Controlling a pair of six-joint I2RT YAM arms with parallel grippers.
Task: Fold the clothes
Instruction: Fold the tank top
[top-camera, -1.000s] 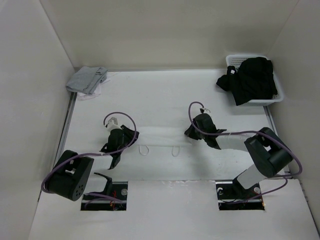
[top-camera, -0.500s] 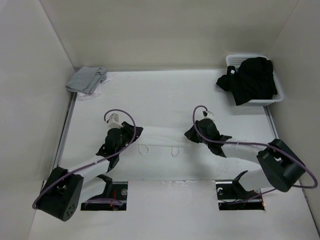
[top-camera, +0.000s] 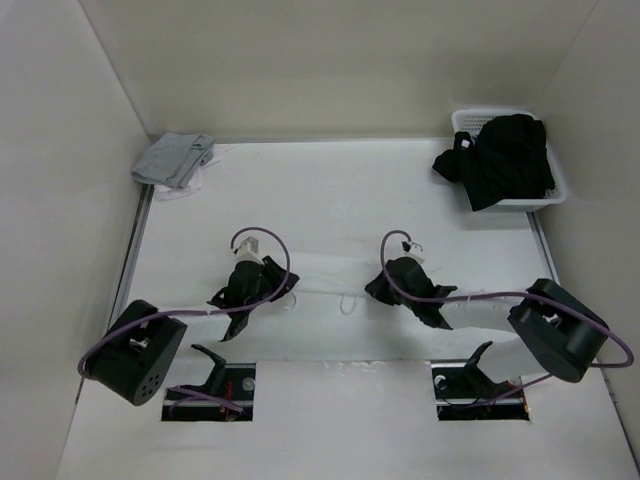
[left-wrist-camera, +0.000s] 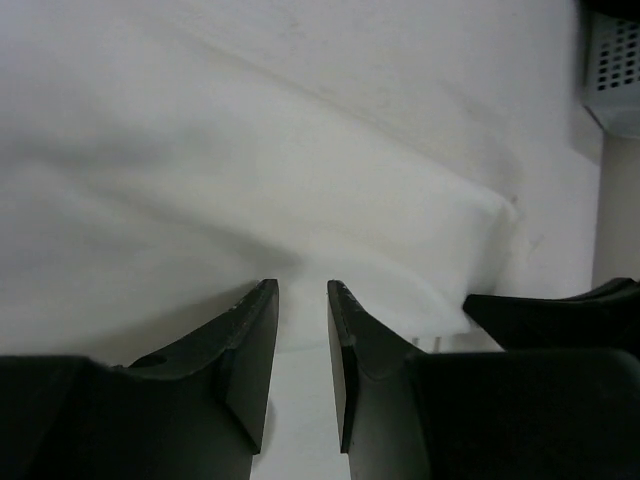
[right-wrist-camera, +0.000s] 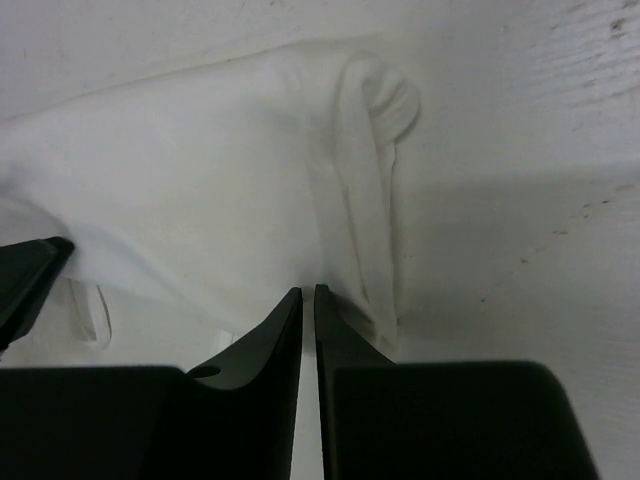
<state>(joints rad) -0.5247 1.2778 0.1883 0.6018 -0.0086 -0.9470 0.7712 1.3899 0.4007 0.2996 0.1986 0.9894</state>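
White top (top-camera: 325, 275) is lying mid-table, pulled out into a flat band between the two claws, with one strap loop (top-camera: 348, 303) poking out on its near edge. The other loop shows there too.

Stuff around: a grey folded cloth (top-camera: 175, 158) in the far left corner and a white basket (top-camera: 462, 120) in the far right corner with a black clothes pile (top-camera: 497, 158) spilling over its rim. Both are well away from the top, nothing sits between.

Both arms reach forward from the near edge, elbows folded out to the sides, wrists dropped low over the table (top-camera: 330, 190), purple cables looping above each wrist. The left claw (top-camera: 265, 280) sits at the top's left end, jaws a narrow gap apart at the fabric edge. The right claw (top-camera: 385, 280) is at the right end, jaws almost touching, nipped on the hem.

Count: two arms, one white top, one grey cloth, one basket, one black pile.
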